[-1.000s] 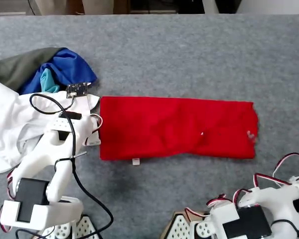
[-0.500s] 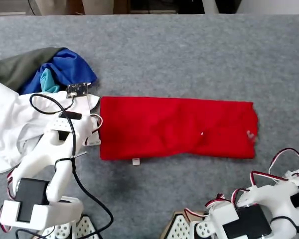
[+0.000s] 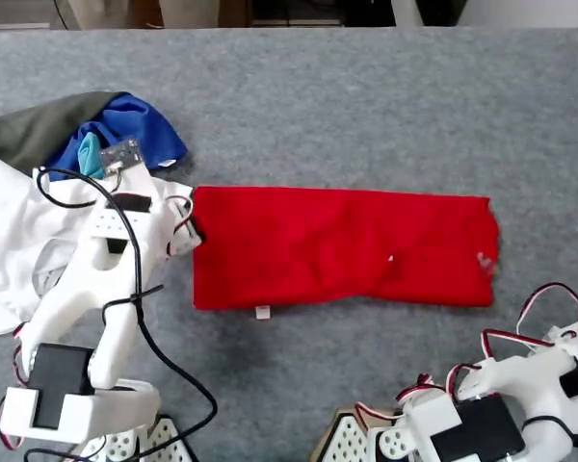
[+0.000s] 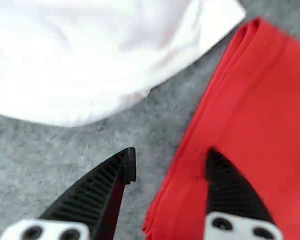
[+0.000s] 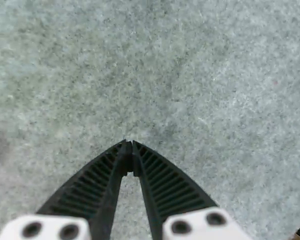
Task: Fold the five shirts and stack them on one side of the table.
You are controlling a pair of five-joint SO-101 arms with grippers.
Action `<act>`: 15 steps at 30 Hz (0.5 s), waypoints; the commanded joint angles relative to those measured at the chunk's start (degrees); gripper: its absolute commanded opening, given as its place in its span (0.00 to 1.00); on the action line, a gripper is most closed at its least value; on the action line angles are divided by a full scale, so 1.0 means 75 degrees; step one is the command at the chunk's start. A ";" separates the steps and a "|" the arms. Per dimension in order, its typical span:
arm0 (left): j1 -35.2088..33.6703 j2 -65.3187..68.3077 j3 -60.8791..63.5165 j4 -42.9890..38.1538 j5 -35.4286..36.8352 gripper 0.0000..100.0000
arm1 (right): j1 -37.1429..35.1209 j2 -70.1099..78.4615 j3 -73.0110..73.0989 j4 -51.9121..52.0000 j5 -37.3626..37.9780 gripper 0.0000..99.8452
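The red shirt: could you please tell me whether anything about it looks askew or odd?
Mostly tidy: the red shirt lies in a flat strip, but a white tag pokes out from its lower edge in the high view.

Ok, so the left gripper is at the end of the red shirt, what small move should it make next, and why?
Probably close on that edge. The left gripper is open and straddles the layered edge of the red shirt, one finger over the grey table, the other over red cloth, so pinching there should give a hold for the next fold.
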 commanded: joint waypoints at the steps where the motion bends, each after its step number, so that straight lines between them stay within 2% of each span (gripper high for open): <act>1: 0.0141 0.0064 -0.0527 -0.0059 0.0176 0.26 | -0.0111 -0.0240 0.0029 0.0035 0.0070 0.00; 8: 0.0117 0.2292 -0.1864 -0.0164 0.0176 0.26 | -0.0111 -0.0240 0.0029 0.0035 0.0070 0.00; 15: 0.0188 0.4413 -0.4560 0.1606 -0.0281 0.21 | -0.0346 -0.0229 0.0076 0.0047 0.0340 0.00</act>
